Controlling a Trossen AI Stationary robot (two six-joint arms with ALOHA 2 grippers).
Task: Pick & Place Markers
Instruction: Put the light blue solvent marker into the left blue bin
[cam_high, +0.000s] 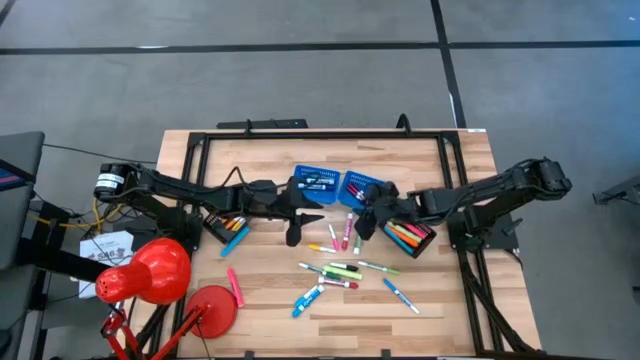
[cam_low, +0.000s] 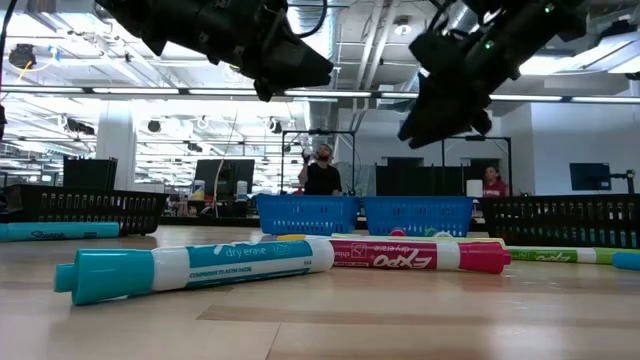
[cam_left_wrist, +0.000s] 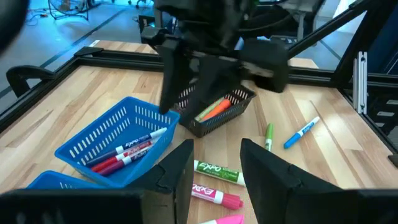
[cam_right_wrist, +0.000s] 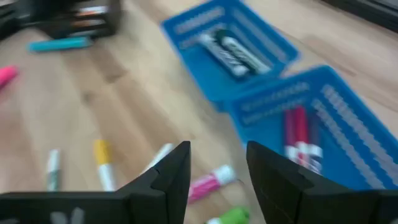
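Observation:
Several capped markers lie loose on the wooden table, among them a teal one and a pink one near the front edge. Two blue baskets stand side by side at the far middle. One holds dark and green markers, the other red and pink ones. My left gripper hangs open above the table, left of the loose markers. My right gripper hangs open just in front of the baskets, tipped down over a pink marker. Nothing is between either pair of fingers.
A black tray with orange and yellow markers sits under the left arm. A second tray with orange, red and green ones sits under the right arm. A red lamp stands at the near left corner. A black frame rims the table.

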